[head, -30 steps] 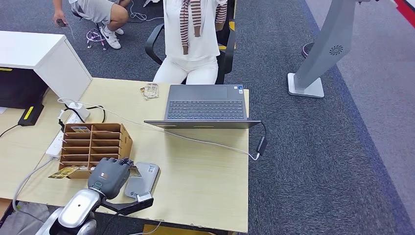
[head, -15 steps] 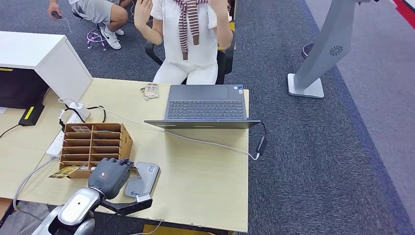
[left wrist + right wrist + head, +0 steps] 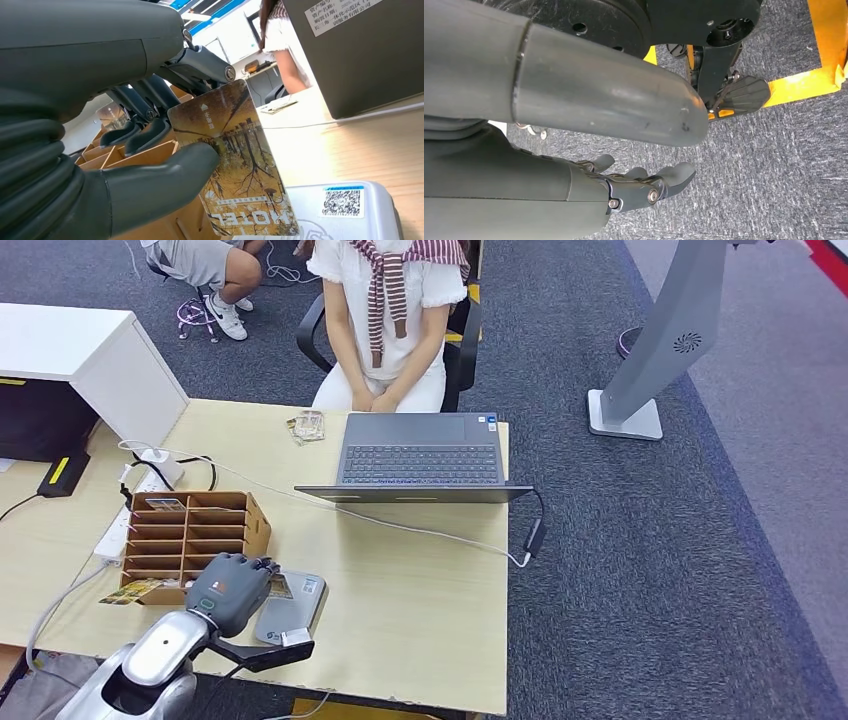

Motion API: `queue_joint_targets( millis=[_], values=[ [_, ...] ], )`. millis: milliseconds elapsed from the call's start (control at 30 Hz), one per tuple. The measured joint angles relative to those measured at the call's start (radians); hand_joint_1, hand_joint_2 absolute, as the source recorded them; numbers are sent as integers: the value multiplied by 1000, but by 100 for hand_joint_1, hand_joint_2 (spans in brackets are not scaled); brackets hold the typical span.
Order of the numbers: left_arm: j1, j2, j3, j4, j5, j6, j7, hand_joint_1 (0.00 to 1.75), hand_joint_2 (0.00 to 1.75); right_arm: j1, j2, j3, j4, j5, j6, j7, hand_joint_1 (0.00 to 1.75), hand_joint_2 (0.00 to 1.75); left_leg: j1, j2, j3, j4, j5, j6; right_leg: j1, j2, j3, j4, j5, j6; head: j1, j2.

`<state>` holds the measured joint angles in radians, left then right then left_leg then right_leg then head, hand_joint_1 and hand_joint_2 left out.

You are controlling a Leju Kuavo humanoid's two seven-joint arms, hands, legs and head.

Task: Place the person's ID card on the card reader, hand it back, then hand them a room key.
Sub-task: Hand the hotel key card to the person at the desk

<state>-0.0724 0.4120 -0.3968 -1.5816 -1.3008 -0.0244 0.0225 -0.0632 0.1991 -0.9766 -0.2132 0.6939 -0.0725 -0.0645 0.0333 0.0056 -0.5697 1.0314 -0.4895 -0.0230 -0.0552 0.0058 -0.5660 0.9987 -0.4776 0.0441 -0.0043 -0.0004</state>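
My left hand (image 3: 232, 592) hovers at the table's near edge, between the wooden card organiser (image 3: 195, 530) and the grey card reader (image 3: 298, 608). It pinches a brown hotel room key card (image 3: 235, 165) between thumb (image 3: 160, 185) and fingers; the card's edge (image 3: 278, 587) peeks out over the card reader (image 3: 350, 212). A person (image 3: 390, 320) sits across the table with both hands together in the lap. My right hand (image 3: 639, 185) hangs above the carpet, fingers apart, holding nothing.
An open laptop (image 3: 420, 450) stands mid-table, its cable trailing to an adapter (image 3: 535, 537) at the right edge. Small card-like items (image 3: 307, 425) lie near the far edge. A card (image 3: 135, 590) sticks out of the organiser's bottom left slot. A power strip (image 3: 115, 530) and cables sit left.
The person's raised arms have come down to the lap. My left hand has shifted slightly with the key card.
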Motion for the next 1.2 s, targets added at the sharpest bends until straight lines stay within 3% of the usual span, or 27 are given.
queue_joint_targets(
  millis=[133,300,500,800,1200],
  values=[
    [-7,-3,-9,0,10,25,1,175,175,0,1,-1,0,0,0,-2,0,0,0,0,0,0,0,0,0,0,0,0,0,0,0,0],
    [-27,-45,-6,-26,19,149,21,175,175,0,5,-7,0,4,3,-11,0,0,0,0,0,0,0,0,0,0,0,0,0,0,0,0],
    [-105,-100,81,-48,20,235,77,175,175,0,8,-8,0,41,3,-10,0,0,0,0,0,0,1,0,0,0,0,0,1,0,0,0],
    [-279,-114,256,56,2,260,81,175,175,-2,8,-5,0,75,5,-1,0,0,0,0,0,0,2,0,0,0,0,1,1,0,0,0],
    [-397,-116,310,200,-43,261,93,175,175,-5,8,4,0,93,15,2,0,0,0,0,-1,0,2,0,0,0,-1,1,1,0,0,0]
  ],
)
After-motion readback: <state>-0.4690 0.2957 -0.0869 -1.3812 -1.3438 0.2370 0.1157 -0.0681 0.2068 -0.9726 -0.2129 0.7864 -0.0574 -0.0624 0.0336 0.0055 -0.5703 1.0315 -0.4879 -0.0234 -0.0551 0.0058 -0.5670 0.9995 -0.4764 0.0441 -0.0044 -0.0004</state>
